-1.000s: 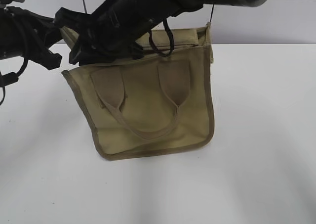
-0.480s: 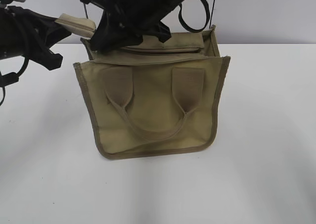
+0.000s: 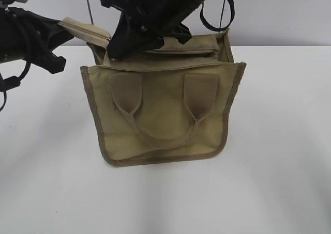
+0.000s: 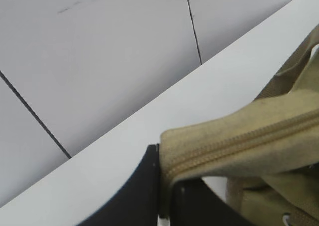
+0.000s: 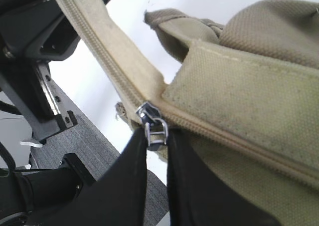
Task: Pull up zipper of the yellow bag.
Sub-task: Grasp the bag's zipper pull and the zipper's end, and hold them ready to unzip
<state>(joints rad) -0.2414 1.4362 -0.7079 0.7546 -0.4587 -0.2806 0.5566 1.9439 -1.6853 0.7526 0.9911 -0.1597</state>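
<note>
White table [image 3: 279, 141], matte, bare surface across foreground. Pale grey wall [image 4: 99, 46] behind table's far edge, split by thin dark panel seams. Dark grey textured floor [image 5: 94, 146] visible beyond table edge in right wrist view.

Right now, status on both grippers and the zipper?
Left gripper clamps zipper tape end. Right gripper pinches pull tab. Yellow bag upright on table. Nothing blocking.

light: bright, even, diffuse | shadows: soft, faint beneath yellow bag [image 3: 160, 110] on worktop [image 3: 279, 156] | glare: worktop near blown out | blur: exterior slightly soft; wrist close-ups blurry near lens, black parts underexposed
</note>
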